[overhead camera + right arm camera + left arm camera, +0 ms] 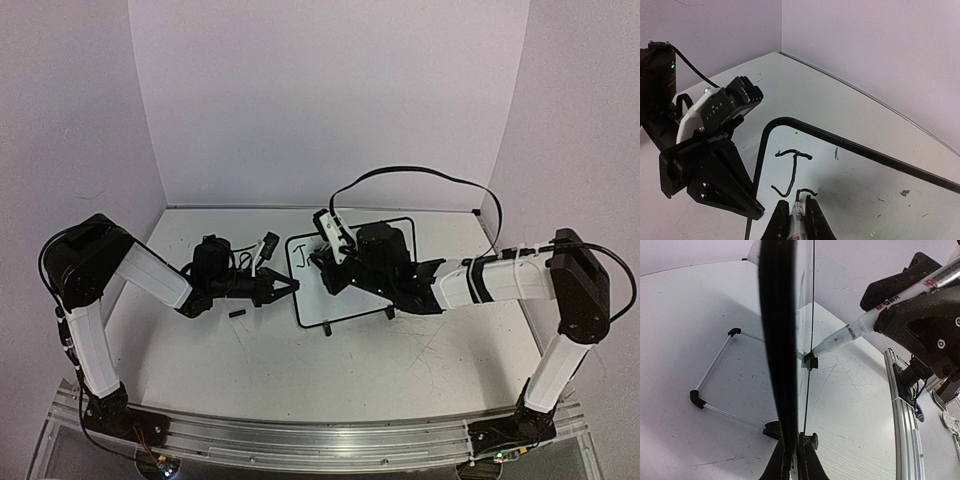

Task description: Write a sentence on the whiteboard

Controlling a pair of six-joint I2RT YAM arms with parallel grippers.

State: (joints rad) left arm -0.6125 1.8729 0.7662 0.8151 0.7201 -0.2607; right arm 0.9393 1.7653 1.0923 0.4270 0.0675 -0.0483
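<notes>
The whiteboard point(312, 298) stands tilted at the table's middle, propped on a wire stand point(715, 365). My left gripper point(288, 289) is shut on its left edge, and the black frame point(776, 340) runs edge-on between the jaws. My right gripper point(322, 262) is shut on a white marker point(798, 224) whose tip touches the board point(850, 200). Of the sentence, only a black "J" point(792, 172) and a short curved stroke point(806, 191) beside it show, near the board's upper left corner. The marker point(865, 324) also shows in the left wrist view, tip against the board face.
A small black cap-like piece point(237, 314) lies on the scratched tabletop below the left gripper. A black cable point(420, 172) loops over the back of the table behind the right arm. An aluminium rail point(300, 440) runs along the near edge.
</notes>
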